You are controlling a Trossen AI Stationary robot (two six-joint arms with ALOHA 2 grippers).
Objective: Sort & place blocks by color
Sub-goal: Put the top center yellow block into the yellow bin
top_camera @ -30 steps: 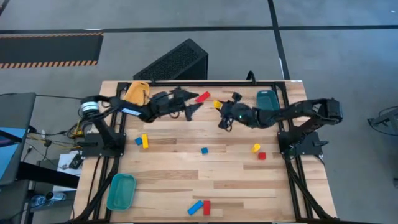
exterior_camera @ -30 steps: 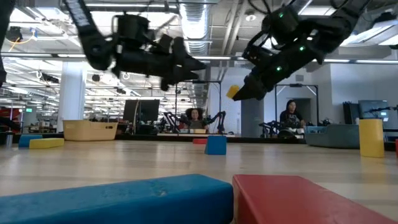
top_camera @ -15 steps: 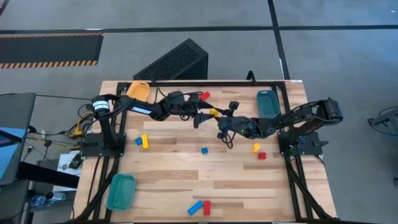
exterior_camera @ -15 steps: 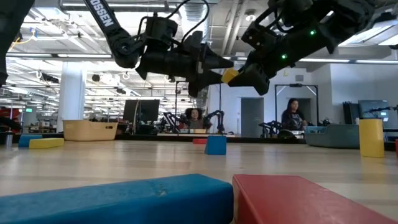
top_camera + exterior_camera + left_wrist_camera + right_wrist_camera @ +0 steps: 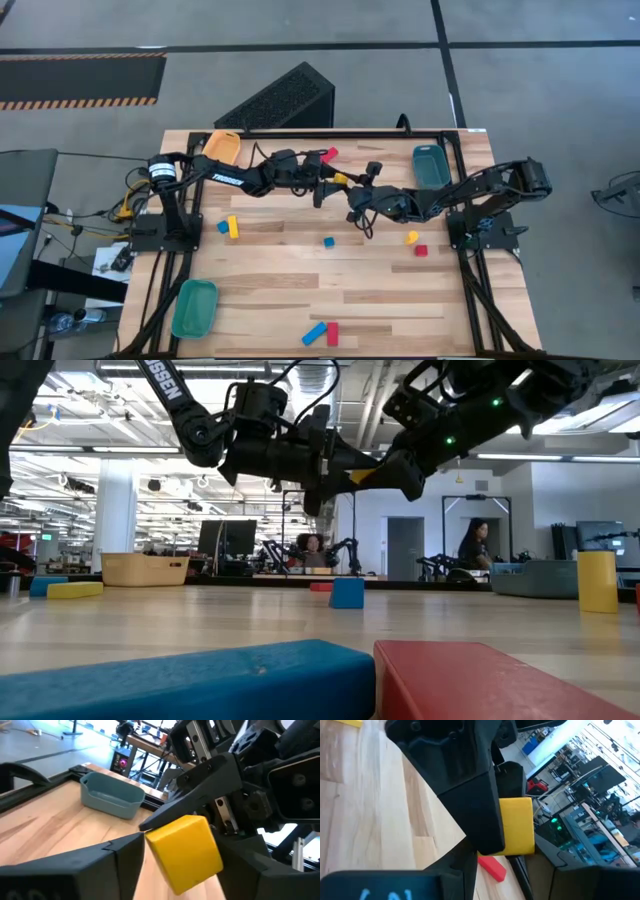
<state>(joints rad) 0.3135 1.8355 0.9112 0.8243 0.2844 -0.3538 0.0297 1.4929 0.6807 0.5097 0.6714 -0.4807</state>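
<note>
My two grippers meet in the air above the far middle of the table, both on one yellow block [image 5: 341, 180]. My right gripper [image 5: 352, 193] has its fingers closed on the block, and my left gripper [image 5: 325, 184] reaches in from the left with its fingers on either side of it; in the left wrist view the block [image 5: 184, 851] sits between my left fingers, though I cannot tell whether they press it.

On the table lie a red block [image 5: 327, 155] at the far edge, a blue and a yellow block [image 5: 229, 227] at the left, a small blue cube [image 5: 328, 241] in the middle, a yellow [image 5: 411, 237] and a red block [image 5: 421, 250] at the right, and a blue and a red bar [image 5: 322, 333] at the near edge.
</note>
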